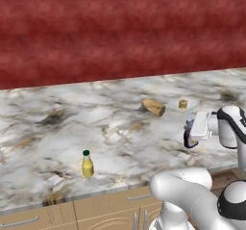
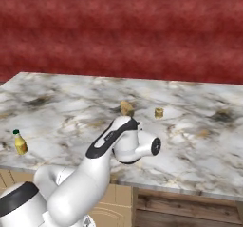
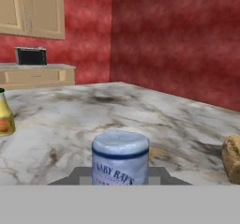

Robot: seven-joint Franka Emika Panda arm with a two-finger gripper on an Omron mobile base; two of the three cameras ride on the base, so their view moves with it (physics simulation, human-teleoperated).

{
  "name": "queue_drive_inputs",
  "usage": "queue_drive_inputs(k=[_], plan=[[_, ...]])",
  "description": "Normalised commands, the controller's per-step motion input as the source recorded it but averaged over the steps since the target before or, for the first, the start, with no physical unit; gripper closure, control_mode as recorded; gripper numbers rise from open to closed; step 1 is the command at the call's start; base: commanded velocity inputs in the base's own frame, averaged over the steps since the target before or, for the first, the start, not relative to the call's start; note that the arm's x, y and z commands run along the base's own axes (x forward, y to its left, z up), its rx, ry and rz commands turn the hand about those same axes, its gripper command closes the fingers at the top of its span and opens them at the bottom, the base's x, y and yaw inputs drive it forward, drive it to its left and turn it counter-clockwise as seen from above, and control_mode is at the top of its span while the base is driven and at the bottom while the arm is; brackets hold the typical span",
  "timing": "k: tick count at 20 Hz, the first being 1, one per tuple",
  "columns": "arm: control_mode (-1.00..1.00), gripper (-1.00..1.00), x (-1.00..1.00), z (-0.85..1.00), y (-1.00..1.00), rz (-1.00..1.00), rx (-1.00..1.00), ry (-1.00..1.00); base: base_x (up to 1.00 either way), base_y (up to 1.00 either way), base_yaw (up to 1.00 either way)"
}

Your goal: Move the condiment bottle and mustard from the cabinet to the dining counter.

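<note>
While the bottle (image 3: 120, 157) is held between the jaws, low over the tabletop (image 1: 120, 128), it should be lowered upright and released only once seated; mustard (image 1: 87, 164) already stands well off to the side

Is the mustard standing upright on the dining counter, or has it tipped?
Upright: the mustard stands on its base on the dining counter, green cap on top, near the front edge.
</note>
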Motion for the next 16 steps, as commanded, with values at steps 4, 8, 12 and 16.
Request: queue_drive_inputs(k=[4, 8, 12, 16], plan=[[-1.00, 1.00, 0.00, -0.33, 0.00, 0.00, 0.05, 0.00, 0.00, 0.00, 0.00], [-1.00, 1.00, 0.00, -0.31, 0.00, 0.00, 0.06, 0.00, 0.00, 0.00, 0.00], [-1.00, 1.00, 0.00, -0.29, 0.00, 0.00, 0.06, 0.00, 0.00, 0.00, 0.00], [-1.00, 1.00, 0.00, -0.24, 0.00, 0.00, 0.03, -0.01, 0.00, 0.00, 0.00]])
